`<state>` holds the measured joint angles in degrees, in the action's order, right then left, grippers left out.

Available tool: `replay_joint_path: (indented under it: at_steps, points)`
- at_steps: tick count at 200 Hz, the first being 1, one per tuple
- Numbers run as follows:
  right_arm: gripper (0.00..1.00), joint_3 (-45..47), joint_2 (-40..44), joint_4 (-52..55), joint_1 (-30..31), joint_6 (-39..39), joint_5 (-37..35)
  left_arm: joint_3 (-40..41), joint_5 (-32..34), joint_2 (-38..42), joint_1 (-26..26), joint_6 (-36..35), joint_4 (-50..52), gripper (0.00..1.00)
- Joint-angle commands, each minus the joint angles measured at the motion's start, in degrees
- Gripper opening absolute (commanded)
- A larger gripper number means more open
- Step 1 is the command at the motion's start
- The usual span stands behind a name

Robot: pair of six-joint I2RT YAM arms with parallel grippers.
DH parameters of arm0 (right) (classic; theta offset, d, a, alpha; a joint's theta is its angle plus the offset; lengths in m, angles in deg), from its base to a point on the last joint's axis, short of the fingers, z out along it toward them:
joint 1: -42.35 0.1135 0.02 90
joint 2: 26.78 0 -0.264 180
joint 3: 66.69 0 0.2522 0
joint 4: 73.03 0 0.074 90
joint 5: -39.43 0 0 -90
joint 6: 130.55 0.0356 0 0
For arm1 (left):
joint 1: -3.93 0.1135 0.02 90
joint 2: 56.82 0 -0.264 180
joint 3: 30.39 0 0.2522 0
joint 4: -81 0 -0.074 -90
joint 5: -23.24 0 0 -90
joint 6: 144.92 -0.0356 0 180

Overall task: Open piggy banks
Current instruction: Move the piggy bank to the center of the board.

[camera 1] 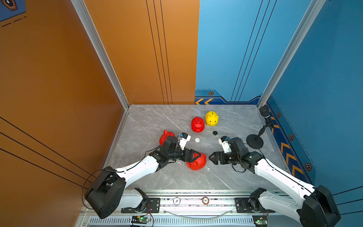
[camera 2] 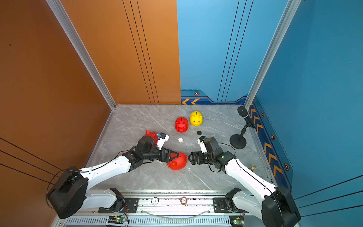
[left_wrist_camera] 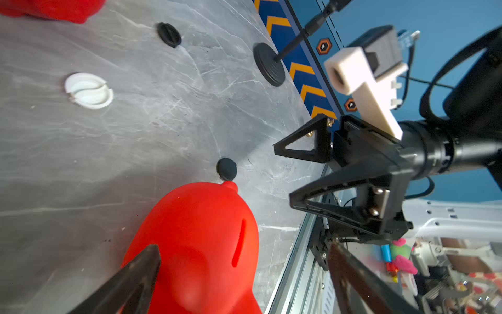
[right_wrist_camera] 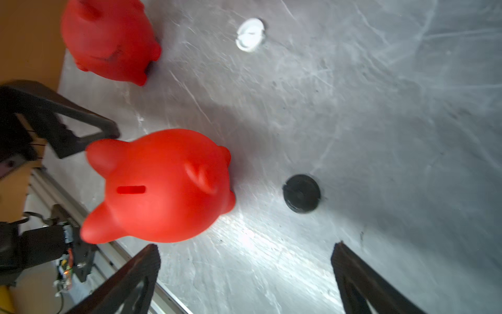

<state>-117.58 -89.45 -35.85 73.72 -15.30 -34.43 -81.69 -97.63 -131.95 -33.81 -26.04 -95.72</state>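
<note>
A red piggy bank (camera 1: 197,163) sits at the front middle of the grey marble table (camera 1: 149,125), its slot showing in the left wrist view (left_wrist_camera: 206,244) and the right wrist view (right_wrist_camera: 163,187). My left gripper (camera 1: 197,157) is open, its fingers (left_wrist_camera: 141,269) wide apart on either side of this pig. My right gripper (camera 1: 211,157) faces the pig from the right, open and holding nothing (right_wrist_camera: 244,244). A loose black plug (right_wrist_camera: 301,193) lies beside the pig. Further back stand a red piggy bank (camera 1: 197,124) and a yellow one (camera 1: 212,118). Another red one (camera 1: 166,135) lies partly behind my left arm.
A white plug (camera 1: 197,140) and a second black plug (camera 1: 215,133) lie on the table between the pigs. A black microphone stand (camera 1: 254,141) is at the right edge. Orange and blue walls close in three sides; a metal rail (camera 1: 188,200) runs along the front.
</note>
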Motion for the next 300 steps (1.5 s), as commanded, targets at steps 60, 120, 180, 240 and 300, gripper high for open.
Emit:
replay_joint_path:
  at_steps: [60,120,180,240,300]
  points:
    - [1.00,1.3,-5.9,-1.5,11.8,5.5,-7.6,-9.4,4.4,-4.3,-6.1,-16.8,19.6,0.98]
    - [0.99,-3.5,-13.7,-6.5,12.8,5.4,-8.6,-9.9,12.1,-1.8,-10.2,-17.7,26.6,0.98]
    - [1.00,-2.9,-8.5,0.1,7.1,1.8,-12.6,-15.7,26.5,-6.0,-16.9,-13.9,35.8,0.98]
    - [1.00,-2.3,-1.9,4.8,-1.0,-2.3,-12.4,-23.9,34.8,-13.2,-20.3,-7.6,43.1,0.98]
    - [1.00,-0.9,-1.5,3.6,-3.6,-3.1,-10.4,-29.6,37.7,-18.0,-22.2,-2.6,45.6,0.98]
